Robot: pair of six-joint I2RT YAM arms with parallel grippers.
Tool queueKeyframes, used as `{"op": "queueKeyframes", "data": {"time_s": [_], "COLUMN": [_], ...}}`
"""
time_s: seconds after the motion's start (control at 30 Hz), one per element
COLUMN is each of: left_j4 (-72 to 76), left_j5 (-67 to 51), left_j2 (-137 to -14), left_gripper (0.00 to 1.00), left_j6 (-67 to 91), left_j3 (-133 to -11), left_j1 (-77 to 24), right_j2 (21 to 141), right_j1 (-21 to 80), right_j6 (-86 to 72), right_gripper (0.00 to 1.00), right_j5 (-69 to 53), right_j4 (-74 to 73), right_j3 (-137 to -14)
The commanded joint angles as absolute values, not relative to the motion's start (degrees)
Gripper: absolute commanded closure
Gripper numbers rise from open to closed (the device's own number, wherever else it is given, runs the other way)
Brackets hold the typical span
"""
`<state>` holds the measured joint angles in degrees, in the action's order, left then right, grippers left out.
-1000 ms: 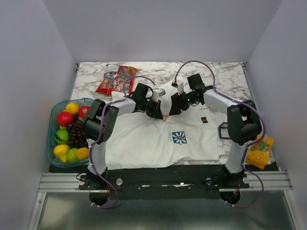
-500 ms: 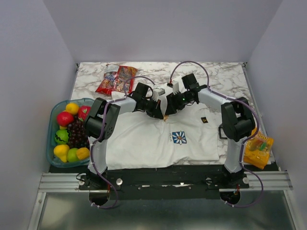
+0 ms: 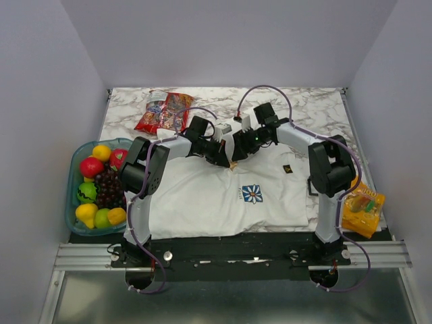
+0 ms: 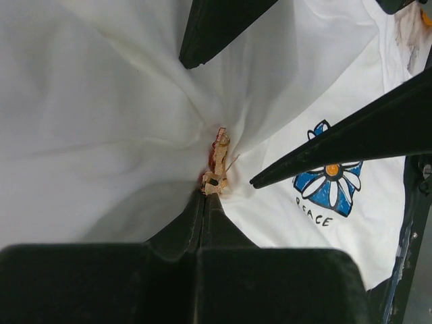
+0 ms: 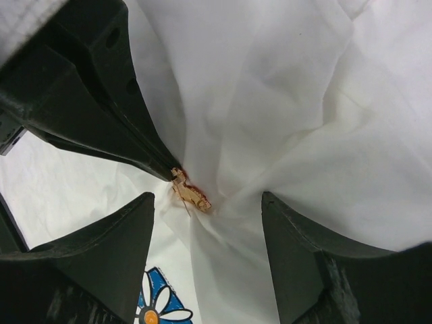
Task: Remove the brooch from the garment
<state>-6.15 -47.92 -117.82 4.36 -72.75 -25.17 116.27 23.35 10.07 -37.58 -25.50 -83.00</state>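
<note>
The garment (image 3: 196, 199) is a white T-shirt lying flat, with a blue daisy print (image 3: 252, 194) and a small dark patch (image 3: 287, 169). The brooch (image 3: 233, 164) is a tiny gold and red pin on a bunched peak of cloth near the daisy print. It shows in the left wrist view (image 4: 217, 165) and the right wrist view (image 5: 191, 194). My left gripper (image 4: 206, 194) is shut, its tips pinching the brooch's end. My right gripper (image 5: 207, 197) is open, its fingers (image 5: 121, 236) on either side of the bunched cloth just below the brooch, not touching it.
A blue bowl (image 3: 71, 196) of fruit stands at the left table edge. Red snack packets (image 3: 164, 111) lie at the back left. A yellow packet (image 3: 363, 209) and a small black frame (image 3: 314, 183) lie right of the shirt.
My right gripper has moved left towards the brooch and now straddles the bunched cloth. My left gripper has stayed in place, shut on the brooch.
</note>
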Motion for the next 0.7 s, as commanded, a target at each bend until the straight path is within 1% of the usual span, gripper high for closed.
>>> {"op": "queueKeyframes", "data": {"time_s": [0.0, 0.23, 0.37, 0.43, 0.47, 0.67], "left_j4": [-6.5, -6.2, -6.2, -6.3, -6.2, -6.2], "left_j5": [-49.3, -49.5, -49.1, -49.2, -49.3, -49.4], "left_j2": [-119.0, -119.3, -119.3, -119.3, -119.3, -119.2], "left_gripper": [1.0, 1.0, 1.0, 1.0, 1.0, 1.0], "left_j6": [4.0, 4.3, 4.5, 4.5, 4.5, 4.7], "left_j3": [-74.0, -74.1, -74.0, -74.0, -73.8, -73.7], "left_j1": [-24.5, -24.3, -24.3, -24.2, -24.1, -24.2], "right_j2": [118.0, 118.6, 118.7, 118.7, 118.7, 119.4], "right_j1": [24.3, 26.3, 26.7, 26.9, 27.2, 27.7], "right_j6": [11.5, 12.7, 12.7, 12.7, 12.7, 12.5], "right_gripper": [0.28, 0.31, 0.39, 0.4, 0.42, 0.45], "right_j5": [-36.0, -30.4, -27.9, -26.8, -26.5, -25.2], "right_j4": [-27.8, -30.9, -31.0, -31.1, -31.2, -32.2], "right_j3": [-84.5, -86.4, -86.4, -86.4, -86.4, -86.7]}}
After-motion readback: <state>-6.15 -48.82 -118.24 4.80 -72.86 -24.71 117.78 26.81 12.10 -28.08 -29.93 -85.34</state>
